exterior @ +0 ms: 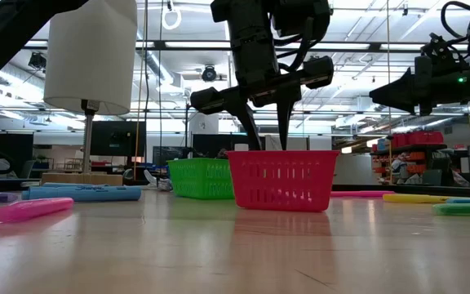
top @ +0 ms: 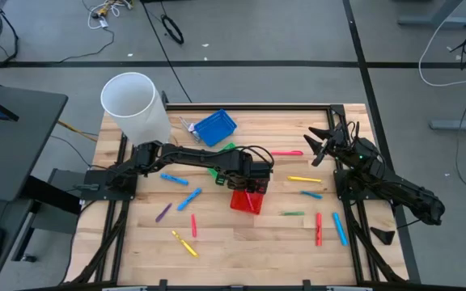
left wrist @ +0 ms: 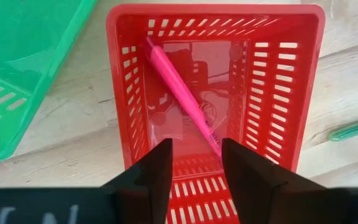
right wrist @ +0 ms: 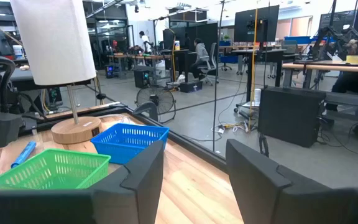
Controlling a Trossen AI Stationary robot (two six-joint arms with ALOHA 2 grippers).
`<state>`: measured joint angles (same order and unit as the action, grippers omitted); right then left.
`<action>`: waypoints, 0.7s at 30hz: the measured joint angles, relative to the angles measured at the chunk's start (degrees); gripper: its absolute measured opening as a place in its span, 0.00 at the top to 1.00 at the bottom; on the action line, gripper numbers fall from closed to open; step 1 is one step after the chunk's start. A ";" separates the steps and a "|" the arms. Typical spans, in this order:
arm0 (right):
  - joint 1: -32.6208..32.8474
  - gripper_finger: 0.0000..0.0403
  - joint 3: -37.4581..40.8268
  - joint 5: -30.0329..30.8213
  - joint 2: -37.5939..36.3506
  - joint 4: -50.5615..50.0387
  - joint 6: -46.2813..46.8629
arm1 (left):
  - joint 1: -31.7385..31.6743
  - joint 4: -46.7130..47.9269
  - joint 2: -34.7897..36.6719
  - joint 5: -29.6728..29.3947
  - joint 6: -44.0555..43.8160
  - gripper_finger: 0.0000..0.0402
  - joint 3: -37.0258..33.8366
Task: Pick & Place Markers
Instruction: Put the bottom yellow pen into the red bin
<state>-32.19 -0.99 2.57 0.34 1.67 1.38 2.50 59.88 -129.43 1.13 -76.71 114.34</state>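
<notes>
A pink marker (left wrist: 179, 87) lies slantwise on the floor of the red mesh basket (left wrist: 114, 74), which stands near the table's middle (top: 246, 202). My left gripper (left wrist: 196, 163) hangs over that basket, pointing steeply down. It is open, and its fingertips dip inside the basket's rim (exterior: 268, 139). The marker's near end lies below the gap between the fingers. More markers lie loose on the wood: pink (top: 286, 153), yellow (top: 304, 179), blue (top: 188, 199), red (top: 318, 229) and others. My right gripper (top: 320, 144) waits open at the table's far right, level (right wrist: 194, 168).
A green basket (left wrist: 23, 68) stands right beside the red one, partly under my left arm (top: 226, 153). A blue basket (top: 215, 128) and a white lamp shade (top: 136, 105) on a wooden foot stand at the far left. Bare wood lies along the near edge.
</notes>
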 joint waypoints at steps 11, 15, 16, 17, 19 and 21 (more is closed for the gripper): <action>0.00 0.56 0.01 0.01 0.00 0.01 0.00 | -0.02 -0.07 0.00 -0.02 0.02 0.57 0.00; -0.01 0.56 0.01 0.02 0.00 0.00 0.00 | -0.02 -0.09 0.00 -0.02 0.02 0.57 0.00; 0.00 0.56 0.00 0.01 -0.01 0.02 0.00 | -0.02 -0.12 0.00 -0.02 0.02 0.57 0.00; -0.02 0.56 0.00 0.01 0.00 0.01 -0.01 | -0.07 -0.20 0.00 -0.02 0.02 0.57 0.00; -0.02 0.56 0.00 0.02 0.00 0.00 0.00 | -0.09 -0.65 0.00 0.00 0.28 0.57 0.00; 0.00 0.56 0.00 0.02 0.00 0.02 0.00 | -0.09 -1.43 0.04 0.35 0.88 0.57 0.00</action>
<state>-32.19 -0.99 2.59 0.34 1.69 1.39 2.42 58.45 -129.39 1.48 -75.83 114.34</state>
